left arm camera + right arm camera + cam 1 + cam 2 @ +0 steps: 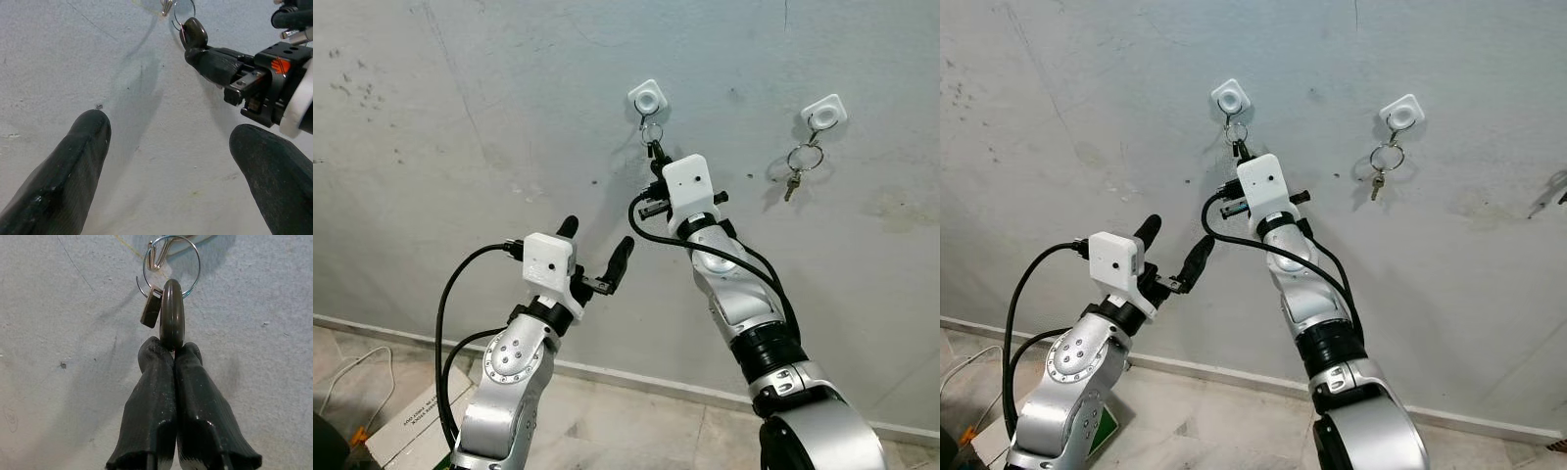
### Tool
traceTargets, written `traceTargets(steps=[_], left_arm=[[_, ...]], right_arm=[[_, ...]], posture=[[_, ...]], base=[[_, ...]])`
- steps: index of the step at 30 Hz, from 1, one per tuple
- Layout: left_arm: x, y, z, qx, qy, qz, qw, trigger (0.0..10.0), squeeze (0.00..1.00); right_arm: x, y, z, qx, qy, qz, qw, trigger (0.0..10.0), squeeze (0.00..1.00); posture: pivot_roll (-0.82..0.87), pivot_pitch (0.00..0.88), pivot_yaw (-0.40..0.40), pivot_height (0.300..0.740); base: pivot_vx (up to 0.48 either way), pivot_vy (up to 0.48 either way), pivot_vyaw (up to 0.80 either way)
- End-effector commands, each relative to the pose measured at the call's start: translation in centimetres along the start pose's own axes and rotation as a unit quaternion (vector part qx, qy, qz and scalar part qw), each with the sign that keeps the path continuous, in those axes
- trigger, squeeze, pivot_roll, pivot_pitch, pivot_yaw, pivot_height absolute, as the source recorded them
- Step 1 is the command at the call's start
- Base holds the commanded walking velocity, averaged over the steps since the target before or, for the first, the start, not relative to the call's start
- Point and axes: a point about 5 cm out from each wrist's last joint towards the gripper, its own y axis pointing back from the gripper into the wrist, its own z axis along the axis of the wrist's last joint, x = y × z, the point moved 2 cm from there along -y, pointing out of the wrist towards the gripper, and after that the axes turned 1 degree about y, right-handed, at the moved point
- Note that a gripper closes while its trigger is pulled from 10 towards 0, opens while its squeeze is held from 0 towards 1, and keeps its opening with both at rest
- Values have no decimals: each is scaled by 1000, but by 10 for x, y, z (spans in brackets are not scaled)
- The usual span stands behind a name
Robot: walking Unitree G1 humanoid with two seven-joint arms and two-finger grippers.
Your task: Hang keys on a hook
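Against the grey wall (460, 117), the right claw (173, 350) pinches keys (172, 316) close to hook (157, 257); left claw (597, 250) gapes.

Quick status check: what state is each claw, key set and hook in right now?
Right claw: shut on the dark key head, raised to the wall.
Held keys: ring just in front of the left hook.
Left hook: still empty.
Right hook: second key set hanging free.
Left claw: open, empty.

Shiny metal key ring (168, 264), glossy plastic key head (172, 313), rough matt wall (460, 117).
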Motion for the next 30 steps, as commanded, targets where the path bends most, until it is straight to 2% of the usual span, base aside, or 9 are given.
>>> traceTargets(steps=[1, 15, 30], left_arm=[[3, 0, 7, -10, -12, 5, 1000, 10000, 0], [2, -1, 7, -10, -17, 6, 1000, 10000, 0], [2, -1, 4, -5, -18, 7, 1000, 10000, 0]], right_arm=[[1, -2, 9, -19, -5, 0, 1000, 10000, 0], [12, -12, 16, -16, 1, 22, 1000, 10000, 0], [17, -15, 8, 10, 18, 37, 999, 10000, 0]], posture=[[76, 0, 38, 740], [86, 0, 34, 740], [87, 0, 29, 740]], base=[[0, 0, 0], [0, 0, 0], [0, 0, 0]])
